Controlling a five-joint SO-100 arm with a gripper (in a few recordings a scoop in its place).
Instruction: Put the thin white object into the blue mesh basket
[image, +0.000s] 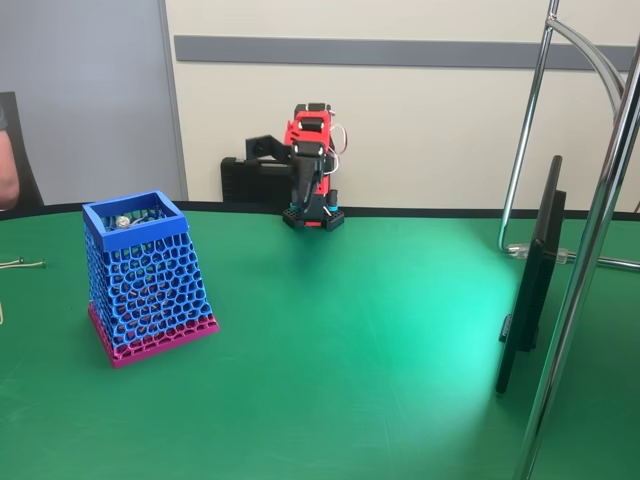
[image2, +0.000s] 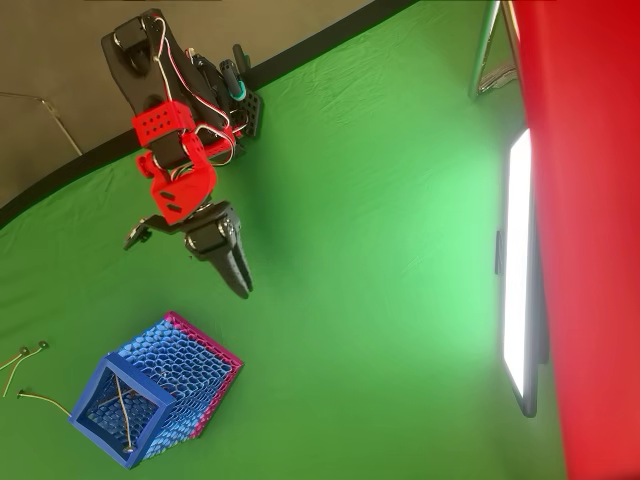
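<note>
The blue mesh basket (image: 145, 275) stands upright on the green table at the left, with a solid blue rim and a magenta base. From above, the basket (image2: 190, 375) shows thin pale strips (image2: 122, 405) leaning crossed inside it. One of them looks like the thin white object, but I cannot tell which. My red and black arm is folded at the back of the table. Its gripper (image2: 243, 283) points past the right side of the basket, about a basket's width short of it. The black fingers are partly open with nothing between them. In the fixed view the gripper (image: 308, 198) hangs low by the arm's base.
Thin wire-like pieces (image2: 25, 357) with small heads lie on the table left of the basket, also seen as the wire pieces (image: 20, 264) at the left edge. A flat screen (image: 530, 280) and a chrome stand (image: 585, 260) are at the right. A person's arm (image: 8, 165) shows at the far left.
</note>
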